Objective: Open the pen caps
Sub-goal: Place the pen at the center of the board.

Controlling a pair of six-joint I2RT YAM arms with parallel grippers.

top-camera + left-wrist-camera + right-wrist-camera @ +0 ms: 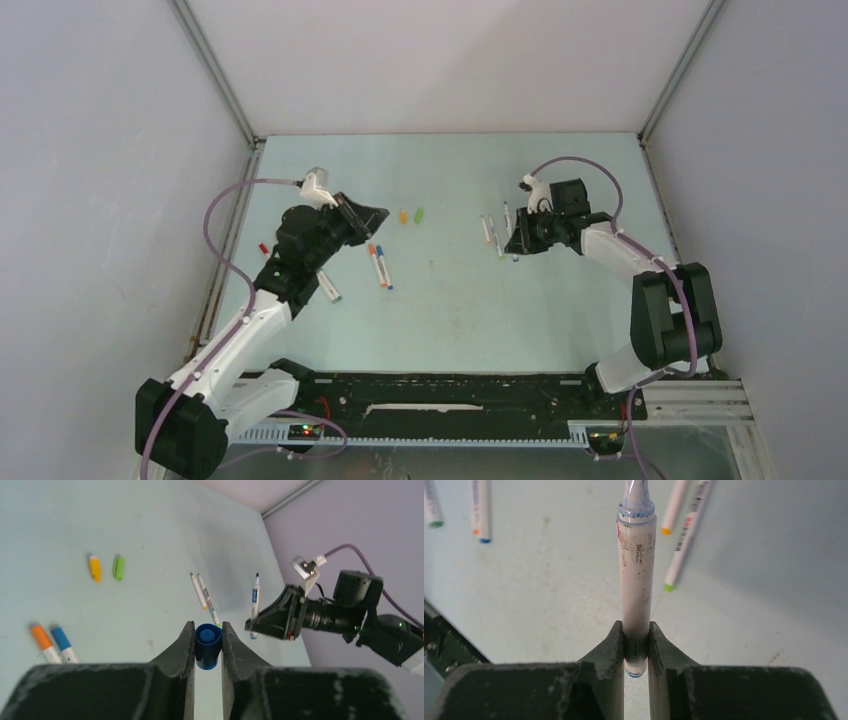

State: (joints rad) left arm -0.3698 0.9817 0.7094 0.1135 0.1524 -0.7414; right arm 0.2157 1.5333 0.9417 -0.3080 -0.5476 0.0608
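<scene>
Table (pixel 450 310): task partly done.

Right gripper (pixel 635 626): clamped on the lower end of a white pen barrel (pixel 636 580). Tip bare and blue-stained.

Left gripper (pixel 207 627): closed on the blue cap (pixel 207 647), which is off and well apart from that barrel.

Ahead-left of the left gripper: orange cap (pixel 94 568) and green cap (pixel 118 567), lying loose.

Nearer, on its left: two capped pens (pixel 42 638), judged left to open.

Writing: print on the held barrel and a barcode on a neighbouring barrel (pixel 686 535), both illegible.

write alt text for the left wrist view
The left gripper pinches a blue pen cap between its fingers above a pale table. Beyond are an orange cap, a green cap, and the right gripper holding an uncapped pen.
</scene>
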